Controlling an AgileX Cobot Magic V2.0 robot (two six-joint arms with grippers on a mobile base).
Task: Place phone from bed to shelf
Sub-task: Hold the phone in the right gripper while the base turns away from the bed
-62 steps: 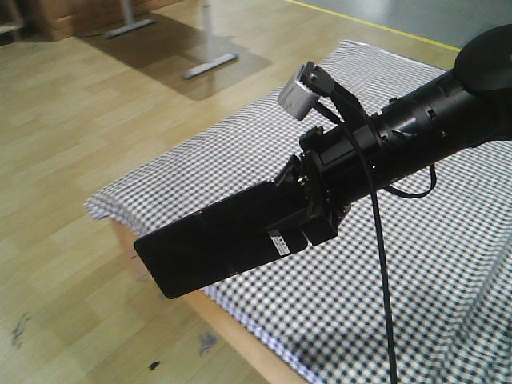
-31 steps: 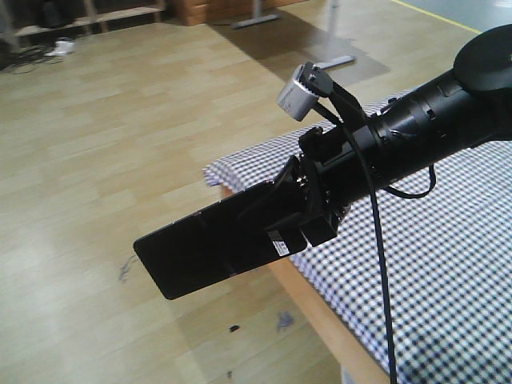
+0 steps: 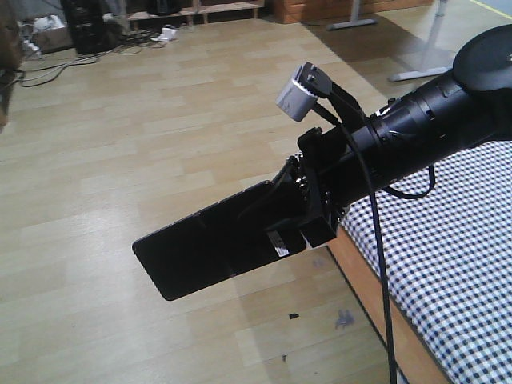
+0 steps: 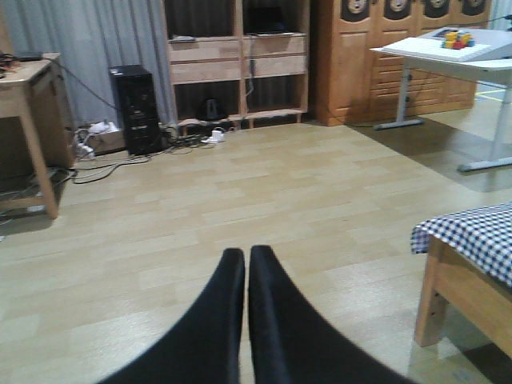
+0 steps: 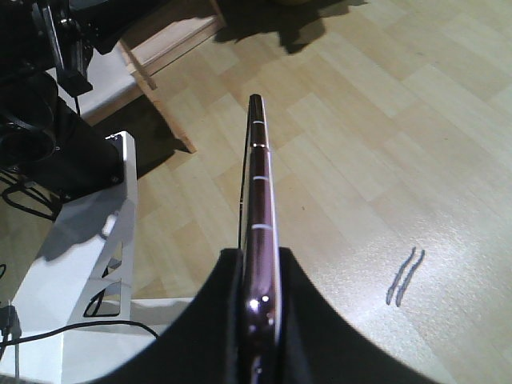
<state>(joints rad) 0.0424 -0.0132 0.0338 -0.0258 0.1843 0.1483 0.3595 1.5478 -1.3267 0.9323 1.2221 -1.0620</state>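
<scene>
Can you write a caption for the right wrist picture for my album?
The right claw pinches the phone edge-on above the wooden floor.

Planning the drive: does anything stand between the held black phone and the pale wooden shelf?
Nothing visible does. Bare plank floor runs from the thin black phone in the right gripper to the pale wooden shelf; a black computer tower stands left of it.

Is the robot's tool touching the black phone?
Touching. The right wrist view shows the right tool squeezing the phone from both sides.
</scene>
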